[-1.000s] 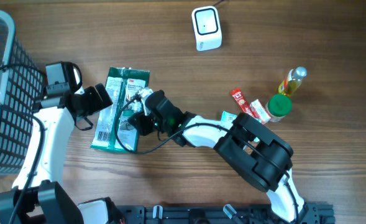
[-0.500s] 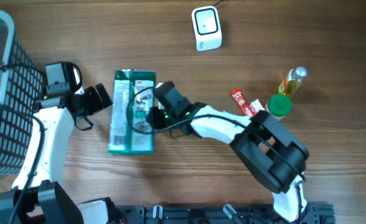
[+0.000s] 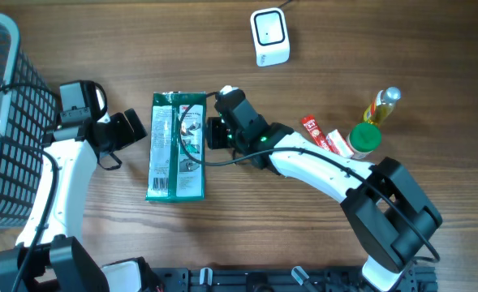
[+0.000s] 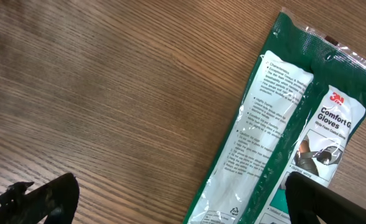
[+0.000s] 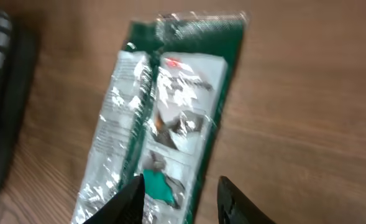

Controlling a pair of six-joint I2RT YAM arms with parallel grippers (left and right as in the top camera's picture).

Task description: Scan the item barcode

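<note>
Since a second ago the glove packet (image 3: 174, 154) has swung out of its slant and now lies straight on the table (image 3: 344, 49), long side running away from the robot, a little further right than it was. The right arm has drawn back toward the right with it. The right gripper (image 3: 212, 133) now sits at the packet's upper right edge. In the right wrist view its fingers (image 5: 131, 198) stand apart low in the picture, and the packet (image 5: 170, 99) lies flat on the wood beyond them, so the right gripper (image 5: 183, 204) looks let go and holds nothing. The left gripper (image 3: 135, 128) has not shifted; it waits just beside the packet's left edge. Its jaws are spread wide and empty in the left wrist view, where the packet (image 4: 282, 124) shows its printed face with the words "Comfort" and "Gloves". The white scanner (image 3: 269, 36) stands well apart from the packet, at the far side of the table. A dark wire basket (image 3: 3, 122) sits at the left edge. An oil bottle (image 3: 382, 105), a green-lidded jar (image 3: 366, 139) and a red sachet (image 3: 323, 135) cluster at the right.
</note>
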